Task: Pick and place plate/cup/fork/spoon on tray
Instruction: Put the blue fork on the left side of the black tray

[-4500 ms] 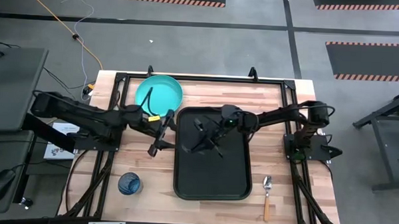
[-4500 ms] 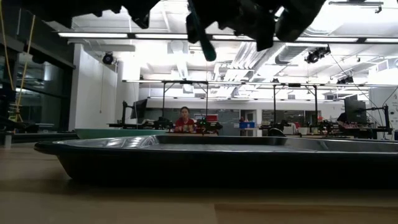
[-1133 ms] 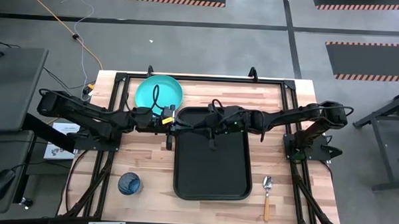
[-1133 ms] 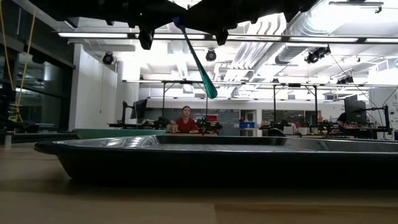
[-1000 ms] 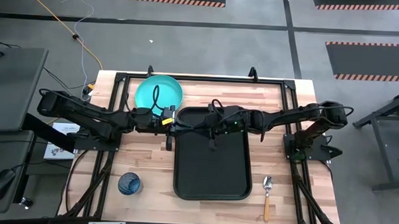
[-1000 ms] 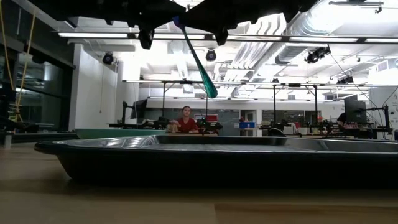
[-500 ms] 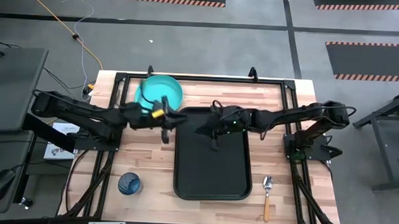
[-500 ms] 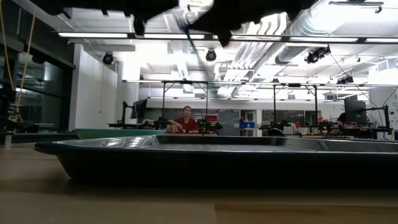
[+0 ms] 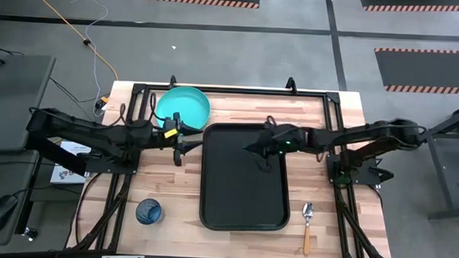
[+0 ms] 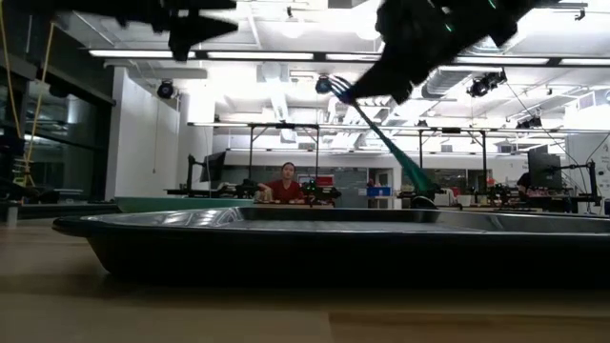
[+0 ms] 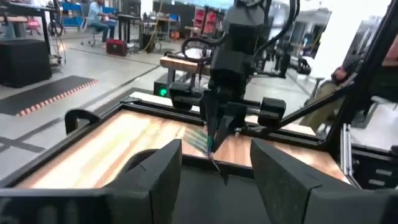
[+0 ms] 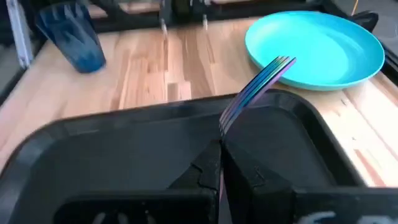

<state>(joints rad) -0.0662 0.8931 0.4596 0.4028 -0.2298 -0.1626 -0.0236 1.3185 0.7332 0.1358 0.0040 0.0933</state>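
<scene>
The right wrist view shows the right gripper [image 12: 219,163] pinching the fork [image 12: 255,93] (tines jutting past its fingertips toward the plate [image 12: 314,48]) above the tray [image 12: 124,146], while the high view shows the left gripper [image 9: 179,139], fingers spread, just beside the tray's edge.
</scene>
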